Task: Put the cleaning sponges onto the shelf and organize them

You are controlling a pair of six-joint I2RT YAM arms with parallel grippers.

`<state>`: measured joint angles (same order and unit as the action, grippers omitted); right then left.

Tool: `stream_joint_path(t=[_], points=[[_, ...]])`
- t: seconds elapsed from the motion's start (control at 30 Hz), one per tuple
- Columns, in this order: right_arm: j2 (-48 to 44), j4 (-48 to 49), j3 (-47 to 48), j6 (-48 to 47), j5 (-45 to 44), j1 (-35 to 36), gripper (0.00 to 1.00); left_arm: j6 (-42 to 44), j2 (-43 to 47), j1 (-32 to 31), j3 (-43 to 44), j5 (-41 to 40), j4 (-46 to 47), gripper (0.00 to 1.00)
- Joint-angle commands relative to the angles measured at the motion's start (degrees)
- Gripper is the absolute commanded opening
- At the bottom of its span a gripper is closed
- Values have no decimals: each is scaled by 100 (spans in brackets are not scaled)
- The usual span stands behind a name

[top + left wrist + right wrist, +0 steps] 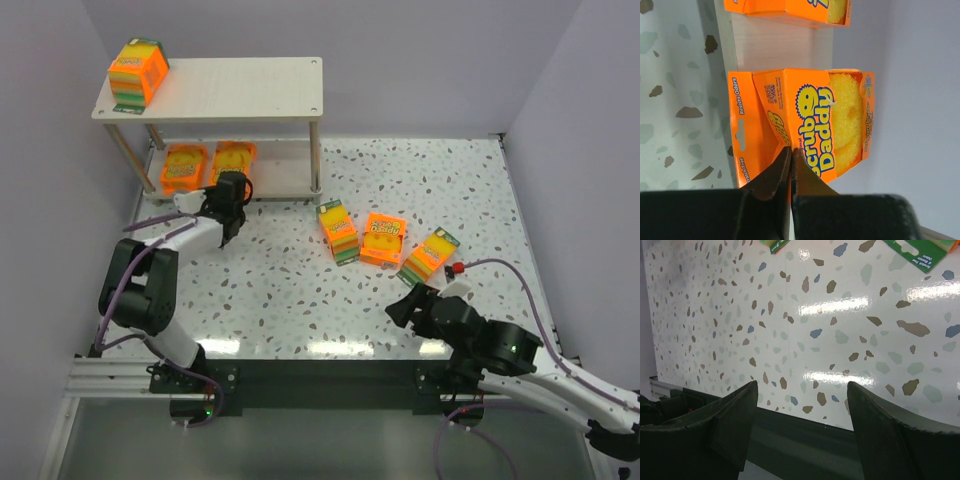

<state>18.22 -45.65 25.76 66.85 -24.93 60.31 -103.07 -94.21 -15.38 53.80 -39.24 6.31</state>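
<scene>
The shelf [250,85] stands at the back left. A thick orange sponge pack [138,70] sits on the left end of its top board. Two flat packs [183,168] [233,160] lie on the lower board [775,50]. My left gripper [236,180] is shut and empty, its tips [791,150] against the near edge of the right flat pack [810,120]. Three more packs [338,232] [384,239] [428,257] lie on the table at centre right. My right gripper [407,303] is open and empty just in front of them, low over the table [802,385].
Shelf legs [315,160] stand between the lower board and the open table. Purple walls close in the left, back and right. Green hang tabs [920,255] of the packs show at the top of the right wrist view. The table's dark front rail [805,440] lies under my right gripper.
</scene>
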Motion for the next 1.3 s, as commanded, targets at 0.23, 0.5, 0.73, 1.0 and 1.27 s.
stream_joint_path(t=[0.23,0.5,0.73,1.0,1.27], points=[[156,-58,193,12,-214,-11,75,-91,-264,61,579,-778,-341,0],[24,-172,166,74,-258,-11,76,-56,-519,70,798,-769,-472,6],[15,-251,210,74,-276,-11,77,49,-607,70,869,-725,-332,55],[15,-296,289,4,-363,-11,77,629,-89,9,527,-435,343,70],[498,82,482,-304,-837,-20,78,2571,1624,-132,-729,1224,1153,70]])
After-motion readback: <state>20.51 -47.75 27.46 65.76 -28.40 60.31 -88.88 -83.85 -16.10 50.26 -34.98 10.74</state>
